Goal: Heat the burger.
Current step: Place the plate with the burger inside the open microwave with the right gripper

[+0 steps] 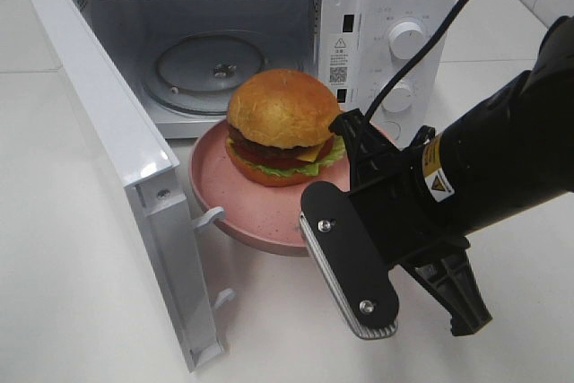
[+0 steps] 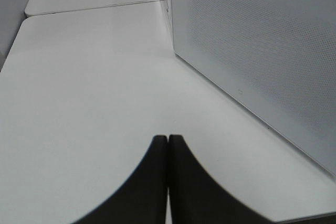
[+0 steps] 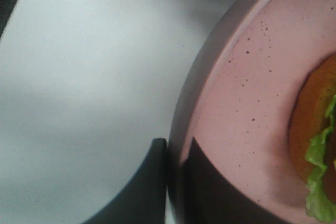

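Sitting toward the far side of a pink speckled plate (image 1: 224,190), the burger (image 1: 282,123) is right in front of the open microwave (image 1: 395,6), which stands near the far edge of the tabletop (image 1: 72,293). The plate looks to be off the tabletop, just short of the oven's mouth. The right hand (image 3: 176,150) has it by the near rim. Its two fingers are nipped almost together, one above and one below the rim, and nothing else supports the plate.

From where I stand, the step in hand is carrying plate and burger inside. A grip on one side invites the far side to droop, and the tall burger could slide or tip. So the wrist should hold the plate level and travel slowly. The plate must rise enough to clear the oven's lower lip. It should stay away from the door (image 1: 108,123), swung open on the left with its latch hooks close to the plate's edge. The best landing is centred on the glass turntable (image 1: 211,65). The fingers should part only once the plate rests flat, then back straight out.

The left hand (image 2: 168,140) is pressed shut on nothing, low over the tabletop beside a white dotted panel. That panel is probably the door's outer face.
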Tool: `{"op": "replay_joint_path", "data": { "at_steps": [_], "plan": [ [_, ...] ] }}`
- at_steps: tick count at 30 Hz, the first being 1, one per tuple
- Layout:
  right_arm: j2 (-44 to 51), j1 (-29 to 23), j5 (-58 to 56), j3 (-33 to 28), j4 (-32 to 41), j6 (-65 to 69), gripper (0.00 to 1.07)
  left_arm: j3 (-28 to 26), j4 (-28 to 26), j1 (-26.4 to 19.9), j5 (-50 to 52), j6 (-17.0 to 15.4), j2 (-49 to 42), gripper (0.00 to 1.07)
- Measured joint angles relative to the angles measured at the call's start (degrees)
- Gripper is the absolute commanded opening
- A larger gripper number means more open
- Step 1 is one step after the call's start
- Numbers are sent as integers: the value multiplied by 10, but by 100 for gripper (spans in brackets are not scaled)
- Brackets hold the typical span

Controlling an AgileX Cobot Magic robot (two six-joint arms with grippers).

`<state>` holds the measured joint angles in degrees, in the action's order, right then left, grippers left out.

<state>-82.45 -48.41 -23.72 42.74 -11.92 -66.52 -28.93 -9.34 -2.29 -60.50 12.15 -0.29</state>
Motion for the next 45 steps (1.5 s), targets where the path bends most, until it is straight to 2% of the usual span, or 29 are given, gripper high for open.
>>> {"op": "replay_joint_path", "data": {
  "at_steps": [9, 14, 16, 17, 19, 20, 21, 24, 37, 39, 45],
  "plan": [
    [-30, 32, 32, 26, 2, -40, 0, 0, 0, 0, 0, 0, 0, 0],
    [-59, 40, 32, 62, 37, -93, 0, 0, 0, 0, 0, 0, 0, 0],
    [-81, 59, 31, 97, 105, -164, 0, 0, 0, 0, 0, 0, 0, 0],
    [-81, 59, 31, 97, 105, -164, 0, 0, 0, 0, 0, 0, 0, 0],
    [-105, 76, 25, 123, 165, -227, 0, 0, 0, 0, 0, 0, 0, 0],
    [-105, 76, 25, 123, 165, -227, 0, 0, 0, 0, 0, 0, 0, 0],
    [-122, 85, 15, 144, 206, -264, 0, 0, 0, 0, 0, 0, 0, 0],
    [-152, 95, 0, 175, 244, -307, 0, 0, 0, 0, 0, 0, 0, 0],
    [-284, 104, -5, 308, 255, -309, 0, 0, 0, 0, 0, 0, 0, 0],
    [-316, 104, -3, 340, 253, -290, 0, 0, 0, 0, 0, 0, 0, 0],
    [-360, 104, 2, 385, 230, -237, 0, 0, 0, 0, 0, 0, 0, 0]
  ]
}}
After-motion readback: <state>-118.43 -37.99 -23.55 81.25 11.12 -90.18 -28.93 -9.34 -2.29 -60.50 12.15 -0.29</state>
